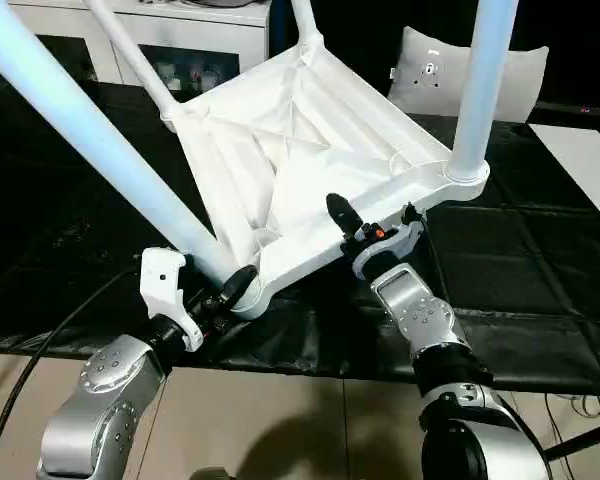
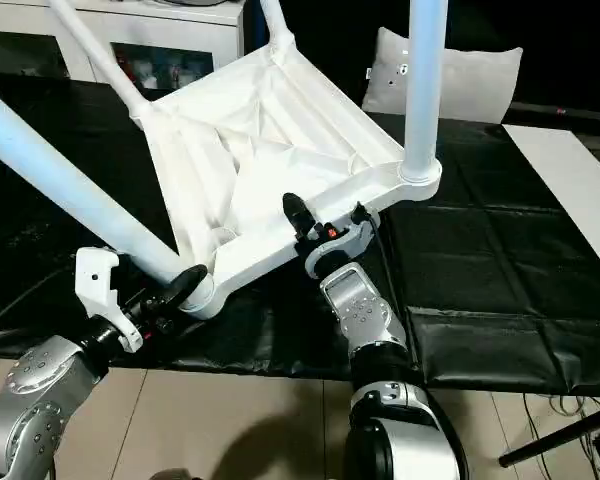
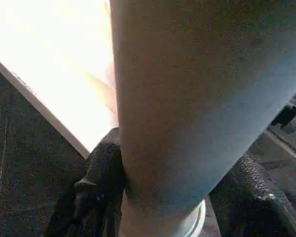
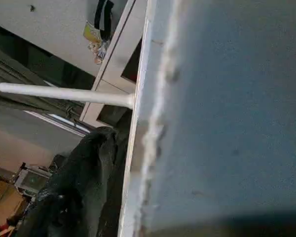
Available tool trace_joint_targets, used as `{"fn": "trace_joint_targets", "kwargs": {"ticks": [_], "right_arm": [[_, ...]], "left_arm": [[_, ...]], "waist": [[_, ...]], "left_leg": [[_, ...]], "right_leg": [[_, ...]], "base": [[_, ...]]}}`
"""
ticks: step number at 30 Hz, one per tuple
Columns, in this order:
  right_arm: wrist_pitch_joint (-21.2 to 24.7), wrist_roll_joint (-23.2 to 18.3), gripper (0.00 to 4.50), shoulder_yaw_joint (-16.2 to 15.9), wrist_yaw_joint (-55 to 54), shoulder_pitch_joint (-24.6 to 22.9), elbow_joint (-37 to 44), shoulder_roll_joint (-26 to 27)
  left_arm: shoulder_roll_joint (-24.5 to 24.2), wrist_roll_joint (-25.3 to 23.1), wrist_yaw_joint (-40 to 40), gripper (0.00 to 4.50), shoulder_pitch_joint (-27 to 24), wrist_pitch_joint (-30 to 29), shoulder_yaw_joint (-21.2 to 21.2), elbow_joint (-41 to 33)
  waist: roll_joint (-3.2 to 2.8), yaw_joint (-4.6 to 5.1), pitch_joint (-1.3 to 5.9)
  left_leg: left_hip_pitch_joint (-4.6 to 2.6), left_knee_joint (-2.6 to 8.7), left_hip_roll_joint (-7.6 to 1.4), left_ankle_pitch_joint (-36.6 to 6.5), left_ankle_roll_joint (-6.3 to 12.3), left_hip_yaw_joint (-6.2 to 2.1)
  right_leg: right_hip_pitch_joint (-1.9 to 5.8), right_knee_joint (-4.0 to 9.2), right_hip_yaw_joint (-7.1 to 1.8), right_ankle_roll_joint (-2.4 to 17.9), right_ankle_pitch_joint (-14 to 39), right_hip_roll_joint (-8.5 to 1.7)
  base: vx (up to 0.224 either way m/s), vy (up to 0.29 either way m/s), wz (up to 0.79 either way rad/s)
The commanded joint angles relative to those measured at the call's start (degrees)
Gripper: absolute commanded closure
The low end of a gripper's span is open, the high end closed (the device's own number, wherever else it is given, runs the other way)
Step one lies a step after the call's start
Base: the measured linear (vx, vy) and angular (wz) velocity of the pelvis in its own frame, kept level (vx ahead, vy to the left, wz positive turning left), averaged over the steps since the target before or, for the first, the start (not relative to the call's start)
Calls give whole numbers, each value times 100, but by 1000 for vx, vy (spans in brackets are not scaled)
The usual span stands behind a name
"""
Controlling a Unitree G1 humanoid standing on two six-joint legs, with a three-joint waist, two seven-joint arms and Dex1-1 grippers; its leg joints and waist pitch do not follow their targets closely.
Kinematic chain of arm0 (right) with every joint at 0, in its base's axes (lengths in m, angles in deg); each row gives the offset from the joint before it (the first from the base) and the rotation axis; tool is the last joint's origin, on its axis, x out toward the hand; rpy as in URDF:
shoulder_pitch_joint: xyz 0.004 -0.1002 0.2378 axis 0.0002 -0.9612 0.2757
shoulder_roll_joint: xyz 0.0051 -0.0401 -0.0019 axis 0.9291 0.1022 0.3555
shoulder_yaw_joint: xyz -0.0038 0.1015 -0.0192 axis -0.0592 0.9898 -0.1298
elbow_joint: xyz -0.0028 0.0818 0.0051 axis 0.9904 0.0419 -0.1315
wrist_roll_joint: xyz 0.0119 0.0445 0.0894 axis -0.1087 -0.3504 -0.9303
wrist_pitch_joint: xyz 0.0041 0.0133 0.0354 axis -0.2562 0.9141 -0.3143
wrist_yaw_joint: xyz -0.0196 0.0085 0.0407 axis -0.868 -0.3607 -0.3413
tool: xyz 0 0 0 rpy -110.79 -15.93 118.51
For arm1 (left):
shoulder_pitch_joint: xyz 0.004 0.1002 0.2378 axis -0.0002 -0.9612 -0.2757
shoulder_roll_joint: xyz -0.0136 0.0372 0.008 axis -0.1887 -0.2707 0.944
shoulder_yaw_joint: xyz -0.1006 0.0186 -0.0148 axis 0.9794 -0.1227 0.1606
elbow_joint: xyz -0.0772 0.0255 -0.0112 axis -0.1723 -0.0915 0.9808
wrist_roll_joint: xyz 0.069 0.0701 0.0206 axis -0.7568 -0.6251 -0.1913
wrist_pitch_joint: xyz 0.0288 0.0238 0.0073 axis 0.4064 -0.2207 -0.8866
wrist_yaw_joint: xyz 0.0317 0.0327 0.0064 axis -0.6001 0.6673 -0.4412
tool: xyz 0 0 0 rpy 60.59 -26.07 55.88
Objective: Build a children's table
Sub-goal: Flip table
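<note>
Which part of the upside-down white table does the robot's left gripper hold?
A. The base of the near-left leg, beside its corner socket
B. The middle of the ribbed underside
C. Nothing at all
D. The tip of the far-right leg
A: the left gripper has a black finger on each side of the near-left leg just above the corner socket of the table top.

Head stereo pair down over the table top (image 1: 310, 150); wrist cameras close against it.
</note>
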State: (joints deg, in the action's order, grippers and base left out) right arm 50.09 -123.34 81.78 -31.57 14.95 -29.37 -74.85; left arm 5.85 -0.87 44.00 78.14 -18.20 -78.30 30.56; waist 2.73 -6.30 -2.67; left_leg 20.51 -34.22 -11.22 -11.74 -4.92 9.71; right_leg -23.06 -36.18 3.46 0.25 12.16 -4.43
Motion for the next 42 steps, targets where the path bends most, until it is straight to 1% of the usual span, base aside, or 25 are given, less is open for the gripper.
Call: {"fn": "trace_joint_targets", "kwargs": {"ticks": [1,4,8,9,10,11,12,13,20,21,22,25,27,28,29,30,32,33,34,35,36,38,39,40,42], "right_arm": [[-35,-214,159,-46,337,632,380,487],[-37,-221,193,-50,365,641,367,478],[-41,-227,206,-83,397,629,384,466],[-48,-214,223,-96,406,621,395,464],[-55,-206,223,-105,412,617,409,465],[-55,-206,237,-105,412,617,410,465],[-55,-205,237,-107,413,615,419,465],[-101,-217,244,-76,390,634,439,456],[-228,-252,250,72,288,711,443,316],[-231,-315,250,154,253,742,454,262],[-232,-326,250,169,251,742,476,234],[-213,-343,250,155,263,698,559,170],[-214,-349,250,148,266,686,574,166],[-198,-370,250,154,265,663,603,158],[-181,-389,251,159,269,647,627,157],[-158,-417,251,160,269,626,663,161],[-138,-435,251,155,268,607,698,168],[-125,-451,251,134,277,575,754,179],[-118,-458,251,112,284,545,810,183],[-115,-462,251,102,284,533,834,183],[-151,-437,251,85,284,511,894,167],[-251,-332,251,68,256,493,990,118],[-374,-211,251,77,182,499,1066,47],[-418,-170,251,87,146,503,1101,14],[-594,13,252,72,14,512,1191,-106]], "left_arm": [[-14,-112,122,242,-238,-314,-352,403],[-21,-122,122,242,-248,-308,-351,402],[-44,-188,100,242,-261,-271,-359,394],[-33,-206,71,242,-263,-237,-346,393],[3,-117,97,242,-267,-236,-298,374],[4,-113,99,242,-268,-236,-296,373],[22,-47,123,207,-271,-246,-268,355],[3,-122,143,172,-278,-7,-255,306],[-124,-128,304,172,-391,231,-166,249],[-151,-126,386,172,-413,368,-132,272],[-167,-119,445,172,-427,452,-116,278],[-206,-155,592,172,-405,814,-58,379],[-215,-166,620,166,-395,885,-56,411],[-200,-149,704,166,-376,1071,-29,458],[-190,-143,767,131,-360,1203,-17,484],[-196,-177,794,125,-347,1328,-20,510],[-199,-202,803,127,-335,1407,-23,525],[-184,-211,814,117,-321,1507,-26,552],[-174,-183,862,117,-320,1546,-36,557],[-176,-168,897,96,-323,1559,-45,558],[-229,-173,947,87,-374,1516,-72,546],[-377,-177,1118,86,-511,1410,-140,503],[-549,-177,1325,78,-677,1336,-212,405],[-621,-176,1409,47,-750,1315,-237,361],[-756,-117,1538,42,-918,1261,-238,213]], "waist": [[-35,8,346],[-33,8,342],[-33,13,340],[-33,12,340],[-30,11,342],[-31,12,342],[-28,13,344],[-28,10,342],[-35,20,351],[-30,26,351],[-49,38,354],[-43,46,354],[-38,62,362],[-56,47,372],[-69,40,380],[-66,51,371],[-55,44,366],[-64,38,368],[-57,38,368],[-58,37,371],[-70,40,369],[-63,42,376],[-72,39,382],[-67,45,381],[-66,54,381]], "left_leg": [[-16,413,-157,-271,54,2],[-14,414,-159,-276,80,4],[-16,415,-162,-301,73,5],[-21,414,-164,-305,70,6],[-19,412,-161,-292,69,7],[-17,413,-162,-285,70,6],[-19,410,-161,-273,77,6],[-15,411,-164,-263,98,1],[-18,403,-162,-200,103,6],[-19,399,-158,-166,117,7],[-19,394,-156,-138,127,7],[-20,393,-156,-117,155,6],[-17,384,-152,-74,182,11],[-33,381,-161,-35,195,8],[-41,372,-164,-19,199,19],[-25,372,-170,50,203,15],[-23,375,-167,-14,197,18],[-24,376,-170,-44,188,17],[-18,377,-168,-52,174,18],[-19,376,-170,-48,170,17],[-22,376,-172,-51,152,16],[-18,371,-169,7,156,12],[-16,359,-160,142,188,9],[-6,358,-154,167,198,10],[-13,354,-155,189,206,16]], "right_leg": [[308,312,-260,1031,-114,-307],[311,313,-259,1059,-105,-309],[309,316,-258,1062,-54,-308],[305,317,-258,1062,-50,-308],[310,314,-259,1063,-69,-309],[311,312,-260,1067,-78,-310],[312,308,-259,1074,-100,-311],[313,314,-258,1077,-107,-312],[315,300,-256,1097,-198,-307],[315,294,-257,1109,-266,-303],[311,293,-254,1121,-322,-297],[317,290,-253,1157,-373,-300],[316,277,-254,1154,-420,-294],[310,277,-254,1172,-437,-308],[298,276,-253,1198,-496,-304],[299,255,-244,1233,-644,-287],[305,257,-244,1231,-677,-289],[309,260,-244,1235,-675,-297],[314,256,-244,1239,-662,-299],[316,252,-244,1242,-674,-300],[311,250,-243,1248,-691,-298],[317,236,-241,1245,-769,-291],[313,221,-238,1233,-879,-288],[319,216,-236,1220,-909,-280],[312,216,-236,1218,-947,-271]], "base": [[0,0,0],[0,0,0],[0,0,0],[0,0,0],[0,0,0],[0,0,0],[0,0,0],[0,0,0],[0,0,0],[0,0,0],[0,0,0],[0,0,0],[0,0,0],[0,0,0],[0,0,0],[0,0,0],[0,0,0],[0,0,0],[0,0,0],[0,0,0],[0,0,0],[0,0,0],[0,0,0],[0,0,0],[0,0,0]]}}
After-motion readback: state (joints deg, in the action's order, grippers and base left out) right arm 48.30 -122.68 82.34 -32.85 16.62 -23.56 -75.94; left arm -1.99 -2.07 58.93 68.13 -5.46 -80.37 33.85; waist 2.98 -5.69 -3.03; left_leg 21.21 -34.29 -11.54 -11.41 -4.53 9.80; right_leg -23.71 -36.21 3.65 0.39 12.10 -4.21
